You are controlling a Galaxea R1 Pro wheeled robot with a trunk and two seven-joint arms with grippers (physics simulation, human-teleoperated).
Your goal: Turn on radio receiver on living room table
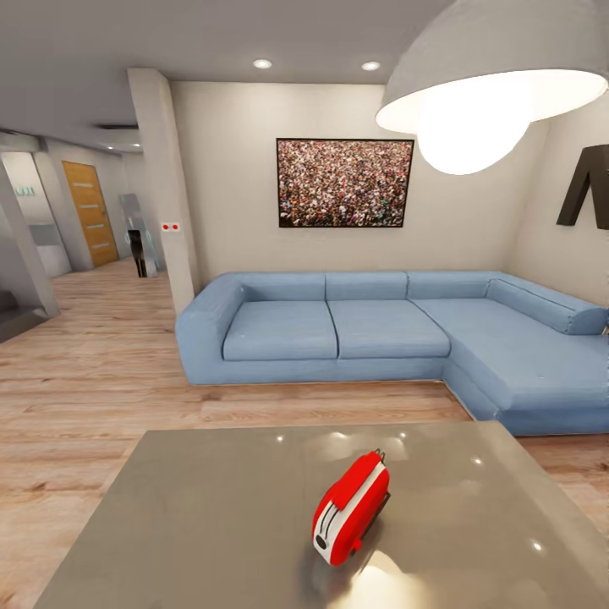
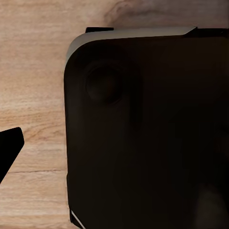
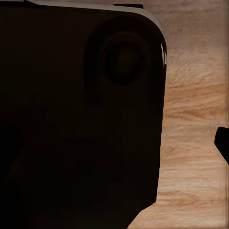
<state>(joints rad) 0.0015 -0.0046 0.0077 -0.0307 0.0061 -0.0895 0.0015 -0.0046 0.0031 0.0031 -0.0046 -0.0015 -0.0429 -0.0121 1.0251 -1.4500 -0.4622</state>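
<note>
The red radio receiver with its white-grey side band lies tilted on the glossy grey-beige table, right of the middle and close to me. Its thin wire handle points toward the sofa, and its dial face is turned away and hidden. In the left wrist view, a black fingertip juts in at the picture's edge over wood floor. The right wrist view has a similar black fingertip. How the jaws stand cannot be made out.
A blue L-shaped sofa stands beyond the table under a crowd photo. A white dome lamp hangs overhead on the right. A pillar and hallway with a wooden door lie at left. Both wrist views face a dark rounded robot body.
</note>
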